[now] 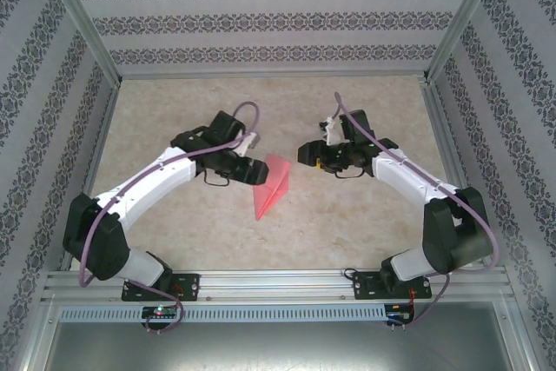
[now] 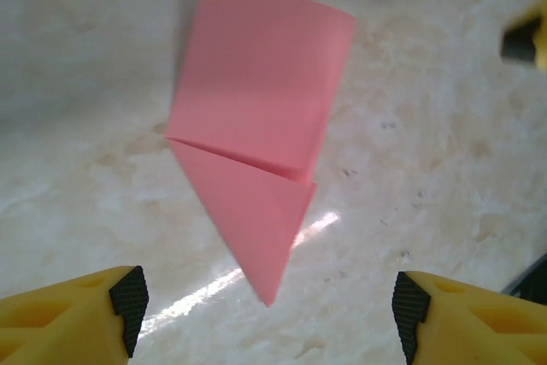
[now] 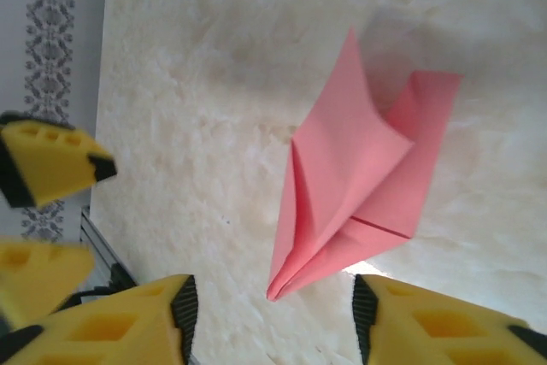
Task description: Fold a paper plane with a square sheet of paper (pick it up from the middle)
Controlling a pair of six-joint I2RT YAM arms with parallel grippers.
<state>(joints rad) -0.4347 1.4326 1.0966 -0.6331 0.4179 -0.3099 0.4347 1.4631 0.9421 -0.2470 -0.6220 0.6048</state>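
The salmon-pink sheet of paper (image 1: 271, 184) lies on the table between the two arms, folded into a pointed wedge with its tip toward the near edge. In the left wrist view the paper (image 2: 256, 117) shows a crease across its middle and its tip ends just ahead of my left gripper (image 2: 269, 318), which is open and apart from the paper. From the right wrist the paper (image 3: 363, 177) has one flap raised along a ridge. My right gripper (image 3: 273, 322) is open, its tips either side of the point without touching. From above, the left gripper (image 1: 254, 169) and right gripper (image 1: 306, 154) flank the paper.
The beige marbled tabletop (image 1: 347, 215) is bounded by patterned walls (image 1: 261, 23) and a metal rail (image 1: 278, 282) at the near edge. The left gripper's yellow fingers (image 3: 51, 168) show at the left of the right wrist view.
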